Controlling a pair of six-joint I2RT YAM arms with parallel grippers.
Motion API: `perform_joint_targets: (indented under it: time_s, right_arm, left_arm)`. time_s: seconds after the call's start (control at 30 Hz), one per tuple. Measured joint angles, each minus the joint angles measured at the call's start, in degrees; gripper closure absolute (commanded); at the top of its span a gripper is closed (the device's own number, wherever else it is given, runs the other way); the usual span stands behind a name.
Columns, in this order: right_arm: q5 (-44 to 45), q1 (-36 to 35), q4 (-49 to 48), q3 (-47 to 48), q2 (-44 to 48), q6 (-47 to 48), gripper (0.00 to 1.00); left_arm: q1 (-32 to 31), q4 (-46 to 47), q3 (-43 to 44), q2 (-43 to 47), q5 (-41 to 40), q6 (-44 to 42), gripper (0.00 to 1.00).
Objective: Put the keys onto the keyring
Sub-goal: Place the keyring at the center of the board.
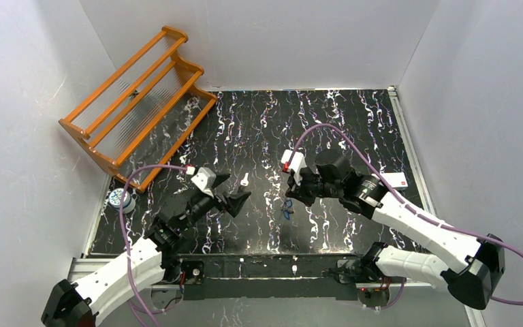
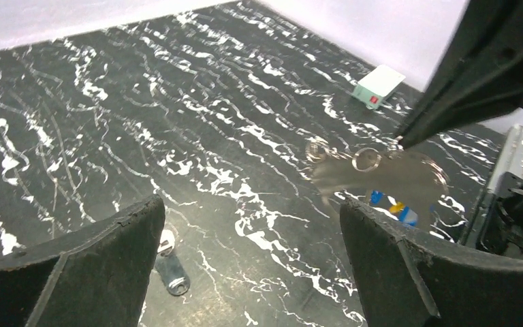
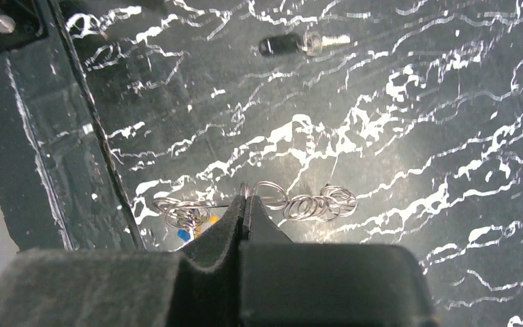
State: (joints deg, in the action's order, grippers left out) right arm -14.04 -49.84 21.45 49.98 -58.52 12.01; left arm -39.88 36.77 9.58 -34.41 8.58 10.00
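Right gripper pinched shut on the keyring, a chain of wire rings, mid-table.
Blue key beside the rings; black key lies loose. Left gripper spread wide, holding nothing.

My bench top is a black mat veined with white, boxed in by plain white walls. From overhead, an orange wooden rack with slatted rails sits at ten o'clock, set slantwise in the far left corner. Near its closer end, at nine o'clock on the mat's left edge, stands a small round tin with a patterned lid. At three o'clock, by the right edge, lies a small white box with a red mark. My left wrist view catches that box at one o'clock.
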Motion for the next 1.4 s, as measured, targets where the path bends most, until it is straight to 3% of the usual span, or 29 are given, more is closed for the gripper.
perform_joint_targets:
  time_s: [0.27, 0.47, 0.9, 0.93, 1.07, 1.2, 1.27, 1.4]
  right_arm:
    - [2.8, 0.0, 2.7, -0.2, -4.8, 0.3, 0.99]
    - [0.5, 0.0, 2.1, 2.6, -17.2, 0.3, 0.99]
    - [-4.6, 0.0, -2.9, 7.0, -29.1, 0.3, 0.99]
    - [-5.5, 0.0, -2.9, 7.3, -29.6, 0.4, 0.92]
    - [-7.3, 0.0, -3.3, 7.9, -29.7, -0.1, 0.42]
    - [-5.4, 0.0, -6.5, 6.3, -26.7, -2.3, 0.08]
    - [-2.4, 0.1, -9.6, 3.1, -22.3, -4.2, 0.02]
    - [3.9, 1.1, -14.1, -3.0, -13.2, -9.1, 0.01]
  left_arm:
    - [0.0, -13.3, 7.6, -6.9, -5.6, 1.6, 0.02]
    - [0.0, -17.7, 9.6, -11.6, -6.3, 5.5, 0.02]
    - [0.0, -25.4, 13.5, -14.7, -12.1, 14.2, 0.02]
    - [0.0, -25.5, 13.5, -14.7, -12.3, 14.8, 0.02]
    - [0.0, -26.5, 13.6, -15.2, -12.3, 18.0, 0.02]
    - [0.0, -26.5, 13.6, -17.7, -11.4, 21.2, 0.02]
    - [0.0, -26.5, 13.6, -19.5, -10.8, 22.6, 0.02]
    - [0.0, -26.3, 13.6, -23.7, -9.5, 25.5, 0.02]
